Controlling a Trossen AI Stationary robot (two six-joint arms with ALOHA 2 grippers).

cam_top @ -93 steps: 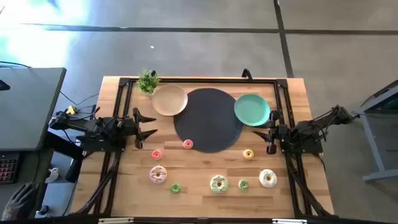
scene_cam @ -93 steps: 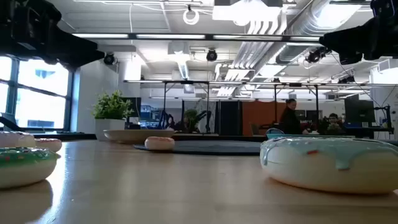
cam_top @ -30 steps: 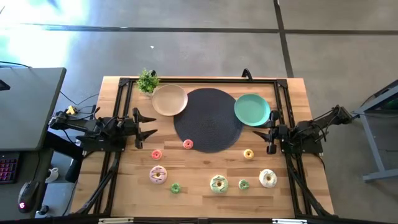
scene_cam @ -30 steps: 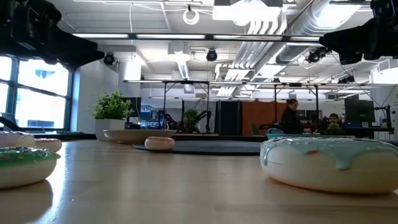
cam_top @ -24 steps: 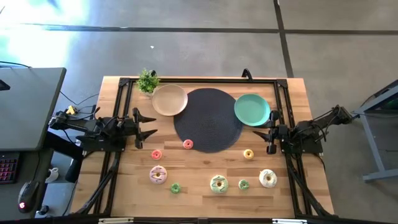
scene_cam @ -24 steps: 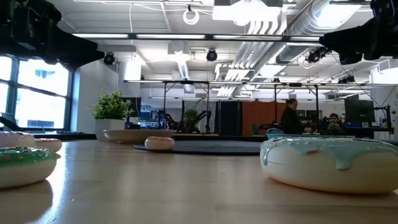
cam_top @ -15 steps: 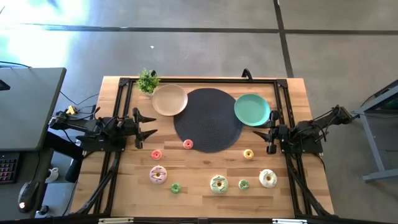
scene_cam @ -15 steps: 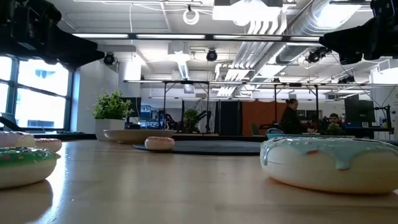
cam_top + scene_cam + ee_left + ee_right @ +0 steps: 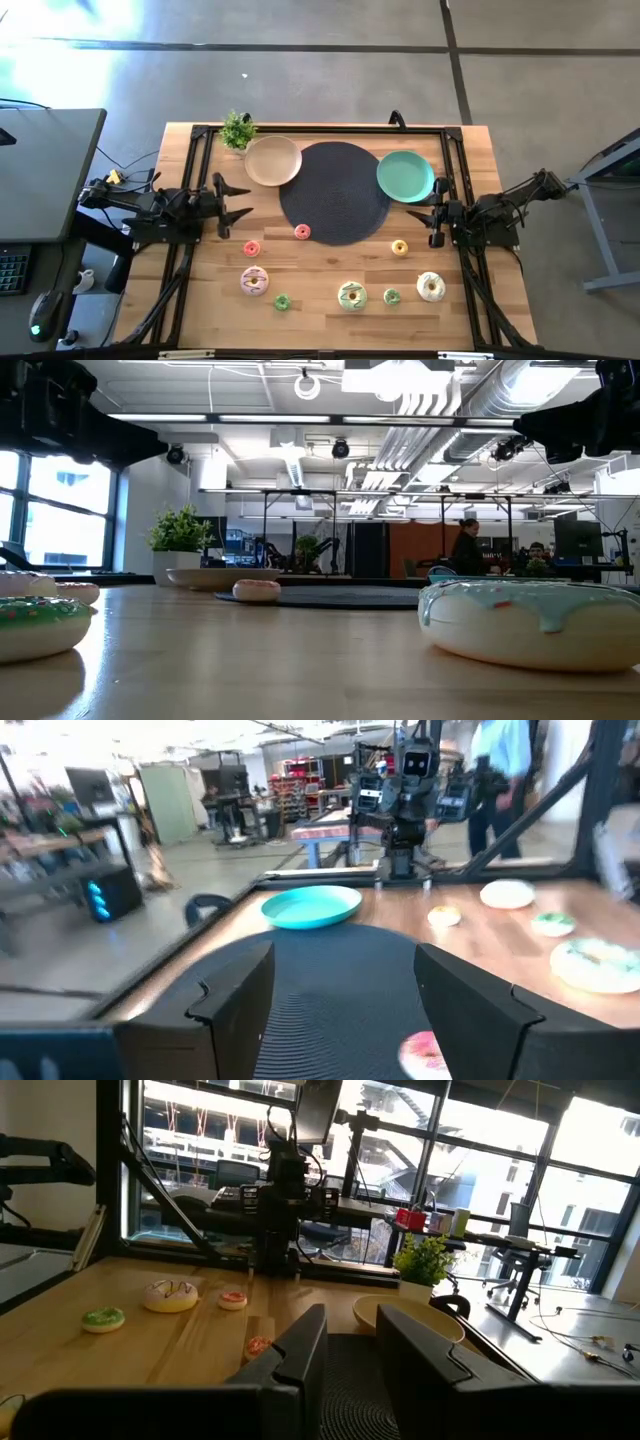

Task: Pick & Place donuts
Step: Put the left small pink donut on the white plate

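Note:
Eight toy donuts lie flat on the wooden table's near half. A small pink donut (image 9: 302, 232) rests on the black mat's near edge, a small red-pink one (image 9: 251, 248) lies to its left, and a yellow one (image 9: 399, 248) to the right. Nearer lie a large pink donut (image 9: 254, 281), a small green (image 9: 282, 302), a large green-white (image 9: 351, 296), a small green (image 9: 391, 296) and a large white (image 9: 431, 287). My left gripper (image 9: 238, 201) hovers open at the left edge. My right gripper (image 9: 434, 224) hovers open at the right edge.
A round black mat (image 9: 335, 192) fills the table's middle. A beige plate (image 9: 272, 160) lies at its far left, a teal plate (image 9: 405, 175) at its far right. A small potted plant (image 9: 238, 130) stands at the far left corner. A black frame (image 9: 320, 128) runs round the table.

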